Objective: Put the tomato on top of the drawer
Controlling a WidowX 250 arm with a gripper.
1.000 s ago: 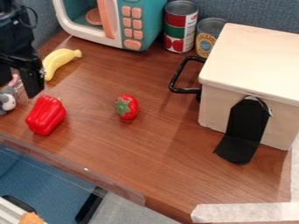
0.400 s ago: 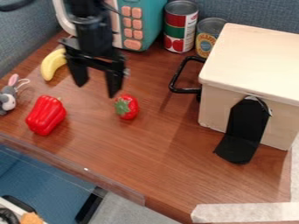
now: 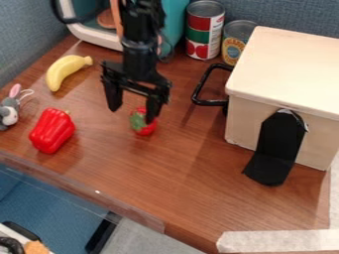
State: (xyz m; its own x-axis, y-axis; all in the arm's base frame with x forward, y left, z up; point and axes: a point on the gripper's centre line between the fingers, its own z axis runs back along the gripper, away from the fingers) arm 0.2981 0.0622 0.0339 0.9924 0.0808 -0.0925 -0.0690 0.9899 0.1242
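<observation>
Tomato (image 3: pixel 143 130), red with green leaves on its side, sits on the wooden desk (image 3: pixel 179 173), near the middle of the view and well apart from the drawer. Right over it hangs the black tool (image 3: pixel 132 115), at the end of a robot arm (image 3: pixel 137 49) that comes in from the top edge. Its two fingers stand wide apart and point down, and it has hold of nothing. The finger on the right of the view passes in front of the tomato's upper part; whether it touches the fruit cannot be told. The other finger hangs to the left of the tomato, with desk visible between its tip and the leaves. At the right stands the drawer (image 3: pixel 291 69), a pale wooden box with a flat top, a black handle (image 3: pixel 212 103) on its left side and a black angled piece (image 3: pixel 275 149) against its front, the foot of that piece lying on the desk. On the left of the desk lie a red bell pepper (image 3: pixel 49 133), a yellow banana (image 3: pixel 59 74) behind it, and a grey toy mouse (image 3: pixel 8 113) close to the view's edge. Behind the arm is a teal and white toy microwave (image 3: pixel 175 22); beside it are a taller can (image 3: pixel 204 31) and a shorter can (image 3: pixel 236 43), the latter just behind the drawer's handle. Pale tape (image 3: pixel 271 241) runs along the desk's near right corner.
</observation>
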